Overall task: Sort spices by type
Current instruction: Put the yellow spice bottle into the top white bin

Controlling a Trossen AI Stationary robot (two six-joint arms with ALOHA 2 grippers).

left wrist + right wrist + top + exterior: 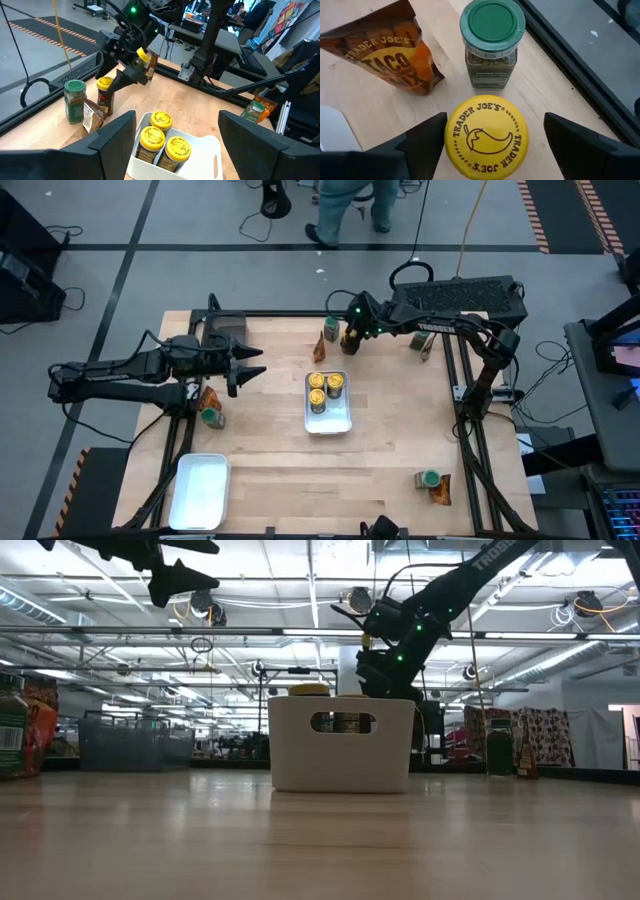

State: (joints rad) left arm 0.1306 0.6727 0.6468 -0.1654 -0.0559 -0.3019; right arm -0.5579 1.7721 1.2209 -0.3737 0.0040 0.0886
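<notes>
Three yellow-lidded jars (327, 388) stand in the white tray (330, 423) at mid-table. A fourth yellow-lidded jar (486, 135) stands on the table just beyond the tray's far end. My right gripper (350, 337) hovers over it, pointing down and open, a finger on either side of the lid without touching. A green-lidded jar (492, 40) and an orange-brown packet (390, 55) sit just left of it. My left gripper (243, 370) is open and raised, left of the tray. Other green-lidded jars (212, 417) (430, 478) (418, 340) each stand beside a packet.
A second white tray (200, 490) lies at the near left corner. A dark bin (225, 330) sits at the far left, behind my left arm. Bare wood lies near of the middle tray. A person (345, 210) stands on the floor beyond the table.
</notes>
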